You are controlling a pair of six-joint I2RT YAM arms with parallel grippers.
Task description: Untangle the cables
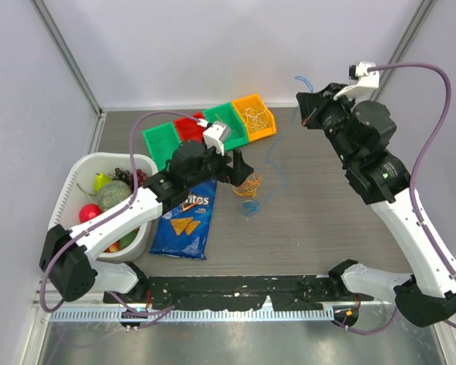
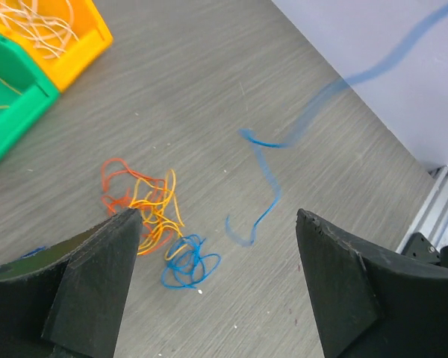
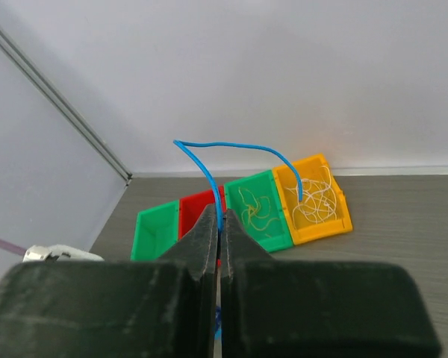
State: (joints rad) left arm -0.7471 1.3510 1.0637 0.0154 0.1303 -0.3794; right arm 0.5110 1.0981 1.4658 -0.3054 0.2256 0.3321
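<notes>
**Right arm holds one blue strand high; left arm waits open above the knot**

Top view: the tangle of thin orange, yellow and blue cables [image 1: 248, 187] lies mid-way across the grey wood-grain table [image 1: 327, 220], directly under the left gripper [image 1: 242, 172]. A thin blue cable [image 1: 276, 156] hangs from the raised right gripper [image 1: 308, 114], its lower end loose beside the tangle. Left wrist view: the left gripper [image 2: 218, 220] is spread wide and grips nothing. The tangle [image 2: 153, 201] lies just beside one finger, and the blue cable [image 2: 263, 142] climbs away, blurred. Right wrist view: the right gripper [image 3: 221, 216] is clenched on the blue cable [image 3: 209, 171], whose free end arches towards the yellow plastic bin [image 3: 322, 233]. My worry is that the thin strand might slip out of the pinch.
</notes>
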